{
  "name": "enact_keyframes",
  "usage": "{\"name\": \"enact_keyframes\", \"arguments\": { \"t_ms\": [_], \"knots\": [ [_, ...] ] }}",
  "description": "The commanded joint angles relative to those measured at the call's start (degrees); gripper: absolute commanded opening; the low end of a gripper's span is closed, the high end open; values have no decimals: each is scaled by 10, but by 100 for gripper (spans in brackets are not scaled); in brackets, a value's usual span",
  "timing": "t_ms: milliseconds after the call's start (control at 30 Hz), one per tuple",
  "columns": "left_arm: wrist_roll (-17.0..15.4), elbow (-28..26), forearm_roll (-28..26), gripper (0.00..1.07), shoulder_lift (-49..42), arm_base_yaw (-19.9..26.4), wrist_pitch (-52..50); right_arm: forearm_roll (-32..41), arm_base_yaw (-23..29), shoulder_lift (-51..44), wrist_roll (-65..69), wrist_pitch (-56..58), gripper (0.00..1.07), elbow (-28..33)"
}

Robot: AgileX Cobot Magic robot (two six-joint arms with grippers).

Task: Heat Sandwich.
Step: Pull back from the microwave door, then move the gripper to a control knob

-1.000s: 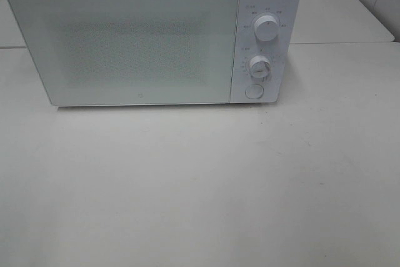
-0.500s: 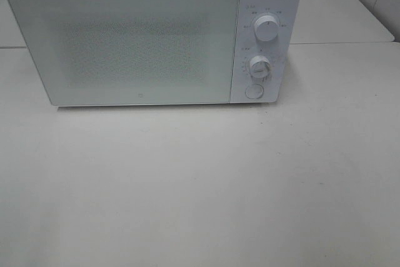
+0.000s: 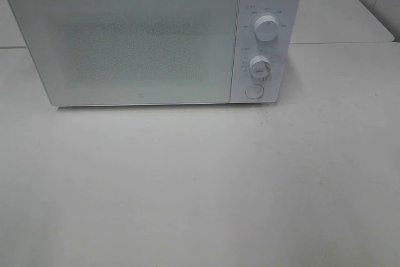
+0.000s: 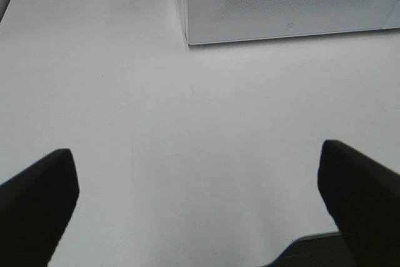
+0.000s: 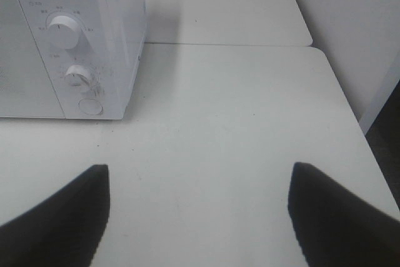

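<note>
From the high camera, a boxy white microwave oven (image 3: 144, 42) is sitting at the back of a pale off-white tabletop (image 3: 200, 186), its frosted, speckled door (image 3: 125, 45) lying shut. On the panel to the door's right, a round white upper dial (image 3: 267, 28), a round white lower dial (image 3: 259, 67) and a flat round white button (image 3: 253, 91) are lining up one under the other. Where the sandwich is I cannot tell, as nothing is showing through the door. In the left wrist view, the left gripper (image 4: 197, 154) is hanging over bare table with its two black fingers (image 4: 37, 204) spread wide and nothing between them, the microwave's lower door corner lying well ahead of it. In the right wrist view, the right gripper (image 5: 200, 168) is likewise standing wide apart and gripping nothing, its dark fingers (image 5: 56, 217) hovering over the tabletop, with the microwave's dials and button ahead on one side
</note>
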Motion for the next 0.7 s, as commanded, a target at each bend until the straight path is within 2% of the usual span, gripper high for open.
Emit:
{"name": "enact_keyframes", "arguments": {
  "t_ms": [33,700],
  "knots": [
    [-3,1,0,100,-10,1,-8,-1,-4,32,2,-47,76,-4],
    [-3,1,0,100,-10,1,-8,-1,-4,236,3,-231,76,-4]
  ]
}}
